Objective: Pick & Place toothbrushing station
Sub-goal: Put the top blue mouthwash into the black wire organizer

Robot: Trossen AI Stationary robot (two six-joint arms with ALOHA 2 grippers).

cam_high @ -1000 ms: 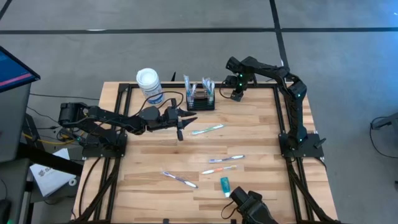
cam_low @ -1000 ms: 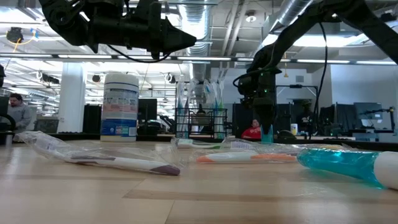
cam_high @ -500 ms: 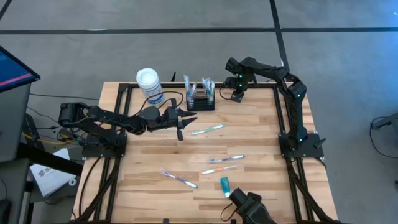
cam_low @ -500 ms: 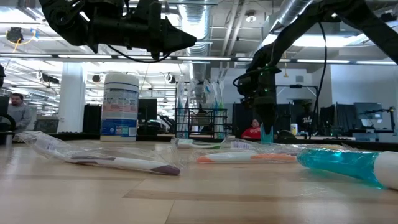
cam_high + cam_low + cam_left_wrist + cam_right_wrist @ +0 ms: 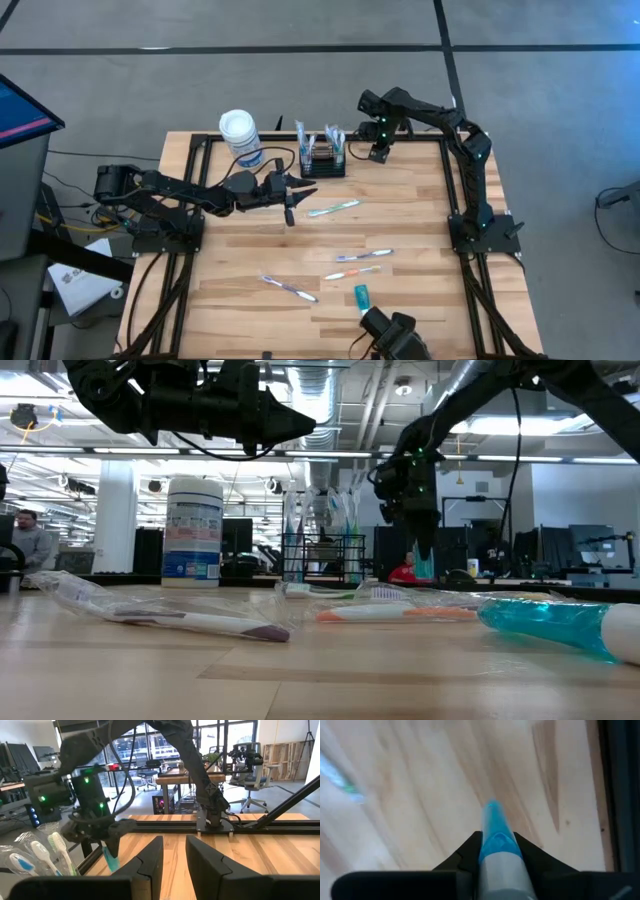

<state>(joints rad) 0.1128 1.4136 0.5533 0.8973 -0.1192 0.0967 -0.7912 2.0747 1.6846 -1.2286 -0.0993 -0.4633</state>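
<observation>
— What is the right hand point(image 5: 379, 152) doing?

— It hangs above the far edge of the surface point(image 5: 410, 220), fingers pinched on a blue tube point(image 5: 493, 832) that sticks out past the fingertips point(image 5: 470, 845). In the low view the tube's tip point(image 5: 424, 564) points down, clear of the wood.

— And the toothbrushing station?

— The black wire basket point(image 5: 322, 157) stands just beside that hand, toward the middle of the far edge, with wrapped toothbrushes point(image 5: 333, 134) upright in it. The hand does not touch it.

— The left hand?

— The left hand point(image 5: 293, 190) is held above the surface on the near side of the basket, close to it. Its fingers point(image 5: 150, 860) stand slightly apart with a narrow gap between them and nothing in it.

— What else lies near?

— A white-lidded canister point(image 5: 240, 137) stands behind the left hand's arm, beside the basket. A wrapped toothbrush point(image 5: 333, 208) lies just past the left hand's fingertips, and further brushes point(image 5: 364, 256) and a teal tube point(image 5: 361, 297) lie well apart toward the near edge.
</observation>
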